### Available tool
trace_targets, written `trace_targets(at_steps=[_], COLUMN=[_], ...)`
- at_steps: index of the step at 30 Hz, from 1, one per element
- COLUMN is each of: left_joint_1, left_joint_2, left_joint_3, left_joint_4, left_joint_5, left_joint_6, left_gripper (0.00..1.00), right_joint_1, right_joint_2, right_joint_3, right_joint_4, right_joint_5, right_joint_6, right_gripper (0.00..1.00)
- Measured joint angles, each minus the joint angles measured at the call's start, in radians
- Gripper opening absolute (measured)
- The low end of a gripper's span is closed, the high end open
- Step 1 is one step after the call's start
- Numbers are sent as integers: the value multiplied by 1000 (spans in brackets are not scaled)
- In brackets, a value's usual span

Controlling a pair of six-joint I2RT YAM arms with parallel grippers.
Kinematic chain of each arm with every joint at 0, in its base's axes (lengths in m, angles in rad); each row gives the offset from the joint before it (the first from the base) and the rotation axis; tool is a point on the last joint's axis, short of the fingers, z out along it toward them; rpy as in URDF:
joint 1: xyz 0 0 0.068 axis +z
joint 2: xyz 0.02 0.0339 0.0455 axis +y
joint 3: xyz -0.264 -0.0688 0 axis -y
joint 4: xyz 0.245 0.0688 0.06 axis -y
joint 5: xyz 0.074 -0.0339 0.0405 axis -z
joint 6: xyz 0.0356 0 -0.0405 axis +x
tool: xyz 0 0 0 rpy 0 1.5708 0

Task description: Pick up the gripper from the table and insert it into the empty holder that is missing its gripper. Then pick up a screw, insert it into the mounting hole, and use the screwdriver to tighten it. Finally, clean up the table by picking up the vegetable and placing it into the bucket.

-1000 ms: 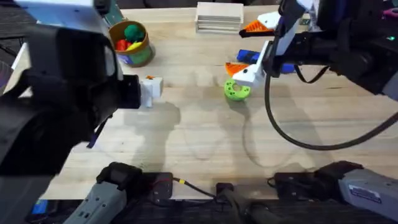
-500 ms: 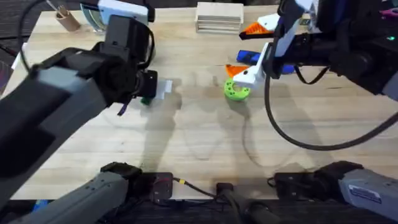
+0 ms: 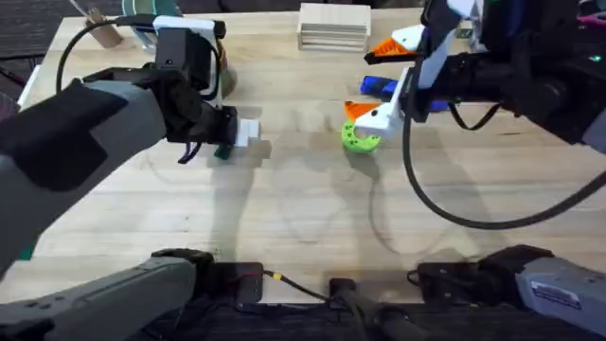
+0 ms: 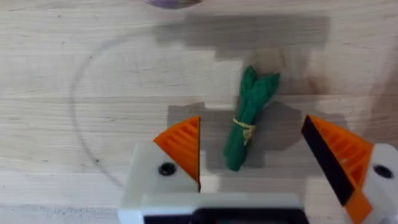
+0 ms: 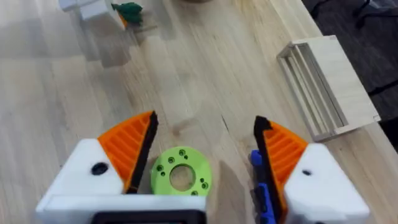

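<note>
The green vegetable (image 4: pixel 249 118) lies flat on the table (image 3: pixel 303 208), and it also shows in the overhead view as the vegetable (image 3: pixel 222 152). My left gripper (image 4: pixel 255 155) is open and low over it, one orange pad on each side, not touching; from above the left gripper (image 3: pixel 248 139) is left of centre. My right gripper (image 5: pixel 205 155) hangs open above a flat green disc (image 5: pixel 180 175). The blue screwdriver (image 3: pixel 379 87) lies beneath the right gripper (image 3: pixel 371 112). The white part with an orange tip (image 3: pixel 402 40) at the back right is a finger of my right gripper. The bucket is hidden behind my left arm. The loose gripper piece is out of view.
A light wooden box with slats sits at the back centre. The green disc (image 3: pixel 360 138) lies right of centre. A black cable (image 3: pixel 417 189) loops from the right arm over the table. Bare wood stretches across the front half.
My left arm has dropped away from the camera and reached forward, bringing its open gripper down around the vegetable and covering the bucket. The right arm has stayed still.
</note>
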Motion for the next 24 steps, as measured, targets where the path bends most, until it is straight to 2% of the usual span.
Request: trace_targets(at_steps=[10, 16, 20, 24], left_joint_1=[55, 56, 56, 56], left_joint_2=[53, 141, 150, 152], left_joint_3=[0, 0, 6, 6], left_joint_4=[52, 66, 79, 82], left_joint_5=[89, 114, 128, 139], left_joint_6=[50, 54, 57, 58], left_gripper=[993, 992, 997, 907], right_joint_1=[0, 0, 0, 0], right_joint_2=[0, 0, 0, 0], right_joint_3=[0, 0, 0, 0], right_joint_4=[0, -1, -1, -1], right_joint_5=[0, 0, 0, 0], right_joint_6=[0, 0, 0, 0], right_gripper=[991, 991, 992, 991])
